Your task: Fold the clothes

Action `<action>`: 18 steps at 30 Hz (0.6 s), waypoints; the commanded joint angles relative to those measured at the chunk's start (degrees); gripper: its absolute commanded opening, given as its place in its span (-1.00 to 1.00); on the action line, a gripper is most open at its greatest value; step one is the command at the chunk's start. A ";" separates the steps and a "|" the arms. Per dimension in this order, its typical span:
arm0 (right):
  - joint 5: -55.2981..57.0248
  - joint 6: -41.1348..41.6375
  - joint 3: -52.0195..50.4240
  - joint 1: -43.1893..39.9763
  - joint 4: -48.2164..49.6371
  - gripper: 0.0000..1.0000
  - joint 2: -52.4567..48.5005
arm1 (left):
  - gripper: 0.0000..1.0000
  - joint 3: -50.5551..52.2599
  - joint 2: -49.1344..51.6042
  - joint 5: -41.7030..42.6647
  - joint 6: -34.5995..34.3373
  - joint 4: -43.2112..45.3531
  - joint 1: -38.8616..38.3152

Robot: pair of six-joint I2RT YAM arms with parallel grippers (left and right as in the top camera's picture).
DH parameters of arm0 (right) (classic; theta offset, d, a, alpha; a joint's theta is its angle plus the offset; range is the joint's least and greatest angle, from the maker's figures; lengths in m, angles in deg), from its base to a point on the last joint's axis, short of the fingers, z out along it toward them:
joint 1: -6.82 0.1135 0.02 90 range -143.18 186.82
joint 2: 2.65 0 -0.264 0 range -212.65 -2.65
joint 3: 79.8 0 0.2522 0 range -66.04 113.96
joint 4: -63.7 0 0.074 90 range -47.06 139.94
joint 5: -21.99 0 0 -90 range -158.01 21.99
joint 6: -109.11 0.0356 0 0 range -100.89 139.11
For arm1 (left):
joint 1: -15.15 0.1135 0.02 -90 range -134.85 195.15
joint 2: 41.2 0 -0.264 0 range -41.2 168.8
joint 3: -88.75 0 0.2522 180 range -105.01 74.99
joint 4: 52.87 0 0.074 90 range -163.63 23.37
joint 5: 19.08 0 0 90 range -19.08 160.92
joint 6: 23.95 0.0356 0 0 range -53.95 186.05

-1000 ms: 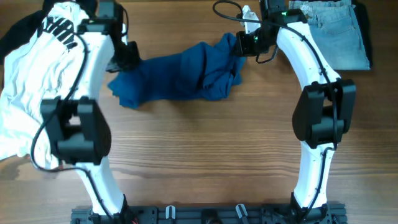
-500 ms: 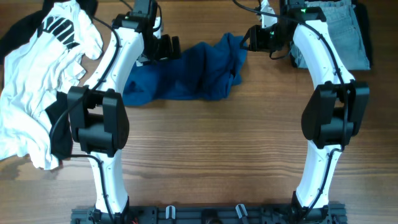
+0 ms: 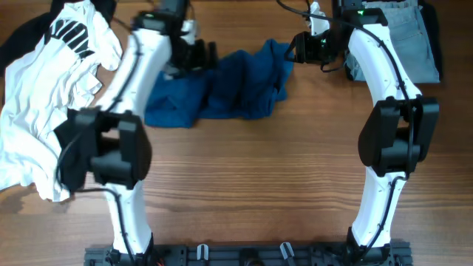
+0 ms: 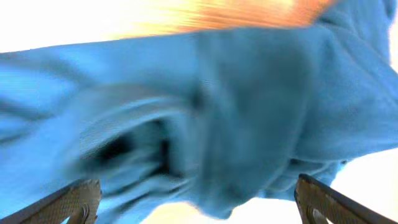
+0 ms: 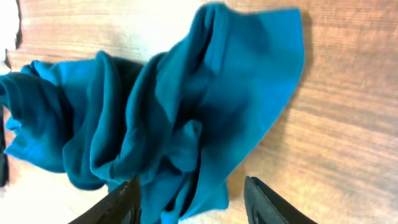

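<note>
A lab-style robot bench: wooden table [image 3: 244, 185], two mounted arms, garments heaped at its edges

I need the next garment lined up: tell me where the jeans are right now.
In the overhead view the light-blue jeans lie at the table's far right corner, just beyond the right arm, to the right of the crumpled dark-blue shirt.

Overhead is evenly lit and sharp except the motion-smeared left arm [image 3: 140, 59]; left-wrist view is blurred with blown-out glare.
</note>
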 commanded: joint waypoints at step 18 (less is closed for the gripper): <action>-9.38 8.59 -12.68 0.07 10.14 -0.92 -5.38 | 1.00 -3.43 -14.95 -20.57 -0.04 -5.92 12.92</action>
